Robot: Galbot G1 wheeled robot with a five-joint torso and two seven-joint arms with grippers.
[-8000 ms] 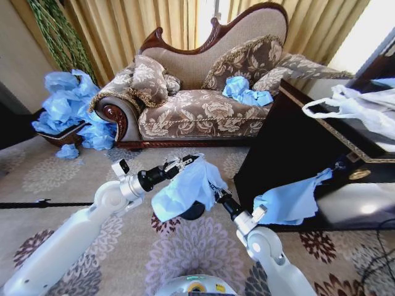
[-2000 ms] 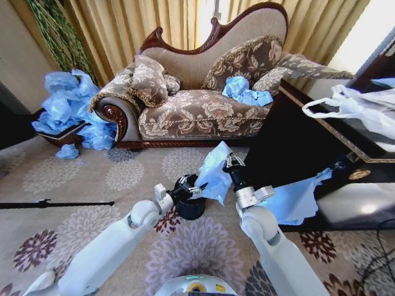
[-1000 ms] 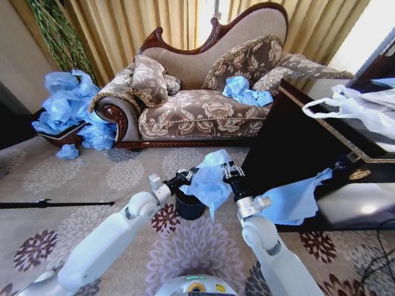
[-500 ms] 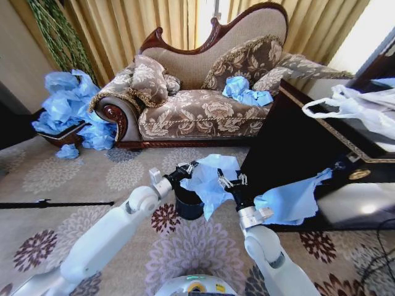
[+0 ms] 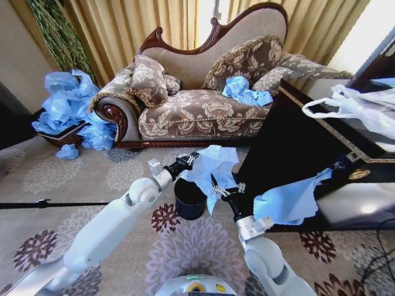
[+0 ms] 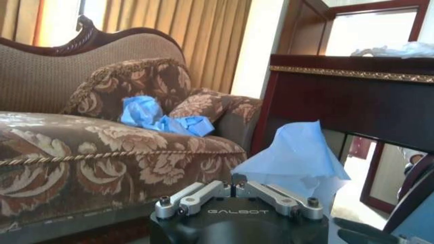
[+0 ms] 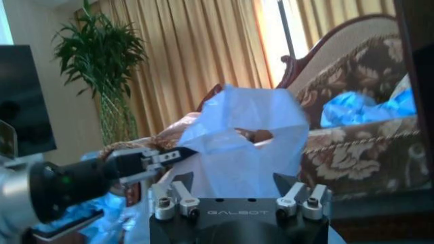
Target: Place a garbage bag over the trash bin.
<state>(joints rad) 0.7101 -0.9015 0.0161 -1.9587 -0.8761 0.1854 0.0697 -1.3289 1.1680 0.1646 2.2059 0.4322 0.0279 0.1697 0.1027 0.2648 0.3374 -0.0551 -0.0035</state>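
The garbage bag [image 5: 213, 165], light blue film, hangs in the air just above and behind the trash bin [image 5: 188, 202], a small black cylinder standing upright on the carpet. My left gripper [image 5: 190, 159] is shut on the bag's upper left edge, on the sofa side of the bin. In the left wrist view its fingers [image 6: 203, 192] meet, with the bag [image 6: 295, 162] billowing beyond them. My right gripper [image 5: 225, 187] is at the bag's lower right, beside the bin, fingers spread. In the right wrist view the bag [image 7: 244, 137] lies between them and the left gripper [image 7: 173, 153] pinches its edge.
A patterned sofa [image 5: 203, 111] with crumpled blue bags [image 5: 244, 91] stands behind the bin. A dark glossy cabinet [image 5: 296, 142] is close on the right, with a blue bag [image 5: 290, 200] hanging from it and a white bag [image 5: 358, 108] on top. Blue bags [image 5: 71, 108] are piled far left.
My left gripper has moved down and toward the sofa with the bag's edge. My right gripper has moved higher and nearer to me. The bin's top now shows more.
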